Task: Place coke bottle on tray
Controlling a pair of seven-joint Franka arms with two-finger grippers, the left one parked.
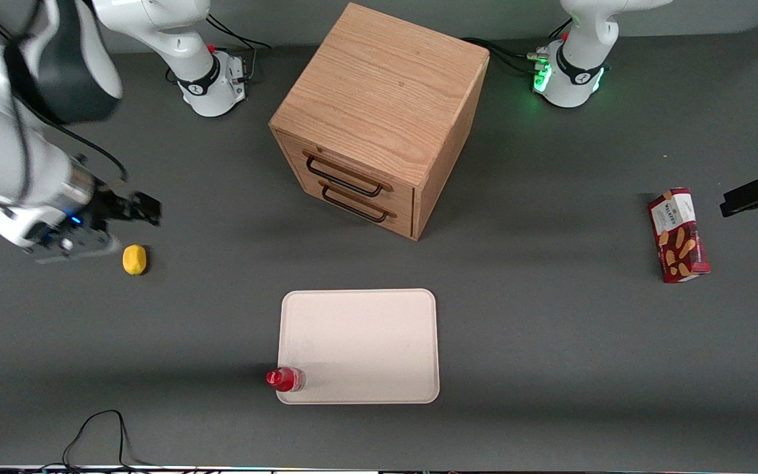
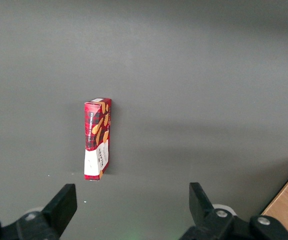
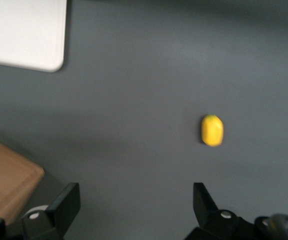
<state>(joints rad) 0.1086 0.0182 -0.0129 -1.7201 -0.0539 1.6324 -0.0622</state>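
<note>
The coke bottle (image 1: 285, 379), small and red with a red cap, lies on its side on the corner of the tray nearest the front camera, toward the working arm's end. The cream-white tray (image 1: 366, 342) lies flat on the dark table, nearer the front camera than the wooden cabinet. A corner of the tray also shows in the right wrist view (image 3: 24, 32). My right gripper (image 1: 139, 207) (image 3: 134, 202) is open and empty. It hangs well above the table at the working arm's end, beside a lemon and far from the bottle.
A yellow lemon (image 1: 134, 259) (image 3: 212, 130) lies on the table close to my gripper. A wooden drawer cabinet (image 1: 379, 118) (image 3: 6, 177) stands mid-table. A red biscuit box (image 1: 678, 235) (image 2: 97, 138) lies toward the parked arm's end. A black cable (image 1: 99, 434) lies at the table's front edge.
</note>
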